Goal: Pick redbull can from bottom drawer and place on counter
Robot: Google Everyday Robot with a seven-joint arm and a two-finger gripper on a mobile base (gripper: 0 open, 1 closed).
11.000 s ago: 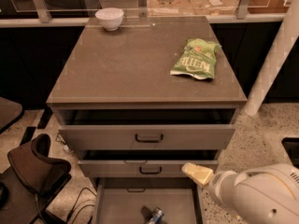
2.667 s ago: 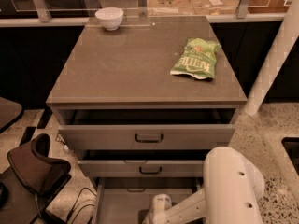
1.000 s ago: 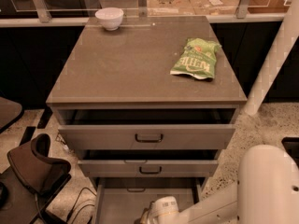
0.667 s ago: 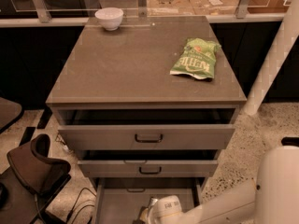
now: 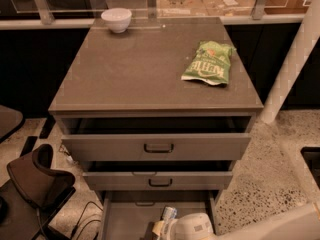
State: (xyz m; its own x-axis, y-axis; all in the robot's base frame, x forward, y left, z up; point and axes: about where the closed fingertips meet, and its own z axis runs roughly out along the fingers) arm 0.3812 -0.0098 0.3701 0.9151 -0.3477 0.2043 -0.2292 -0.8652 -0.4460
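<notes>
The redbull can point(image 5: 169, 215), silver and blue, lies on its side at the tip of my gripper point(image 5: 163, 227), inside the open bottom drawer point(image 5: 125, 219). The gripper reaches down into the drawer from the lower right, and its white wrist point(image 5: 192, 227) covers the can's lower part. It is shut on the can, with a yellowish finger point(image 5: 157, 229) beside it. The counter point(image 5: 145, 69) is the grey-brown cabinet top above the three drawers.
A green snack bag point(image 5: 208, 63) lies on the counter's right side and a white bowl point(image 5: 116, 19) stands at its back left. The top drawer point(image 5: 157, 146) and middle drawer point(image 5: 159, 180) stick out partly open above the bottom one. A dark chair point(image 5: 35, 179) stands at the left.
The arm's white bulk has drawn off to the lower right. The wrist has lowered into the drawer, and the can now shows on its side at the gripper tip instead of lying on the drawer floor.
</notes>
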